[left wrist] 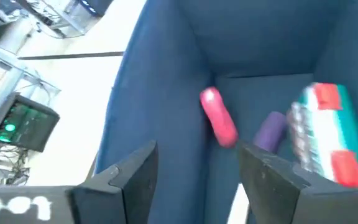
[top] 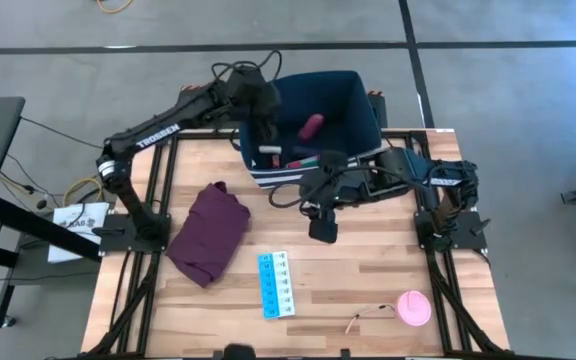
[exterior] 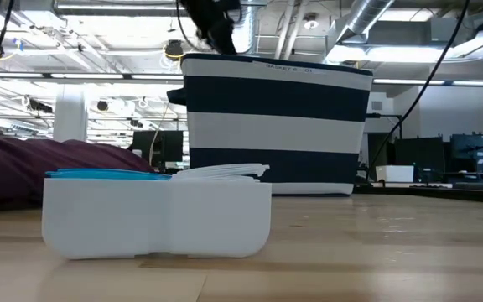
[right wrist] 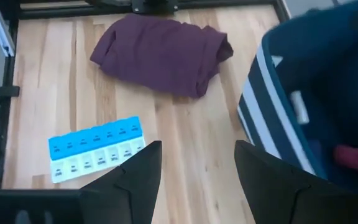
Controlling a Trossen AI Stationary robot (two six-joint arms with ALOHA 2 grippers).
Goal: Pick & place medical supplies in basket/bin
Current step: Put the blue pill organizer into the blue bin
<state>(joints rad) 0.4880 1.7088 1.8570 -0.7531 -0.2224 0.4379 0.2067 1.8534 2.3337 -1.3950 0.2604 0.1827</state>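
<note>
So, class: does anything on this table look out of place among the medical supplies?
Yes: a crumpled maroon cloth lies on the table left of the pill organizer. It is not the only non-medical-looking item. Nothing looks spilled or damaged.

The large dark-blue fabric bin with white stripes (top: 363, 105) stands at the far middle of the wooden desk (top: 368, 270). The maroon cloth (top: 210, 232) lies left of centre, the light-blue pill organizer strip (top: 275, 284) nearer, and the pink round disc with tan cord (top: 413, 308) near right.
</note>
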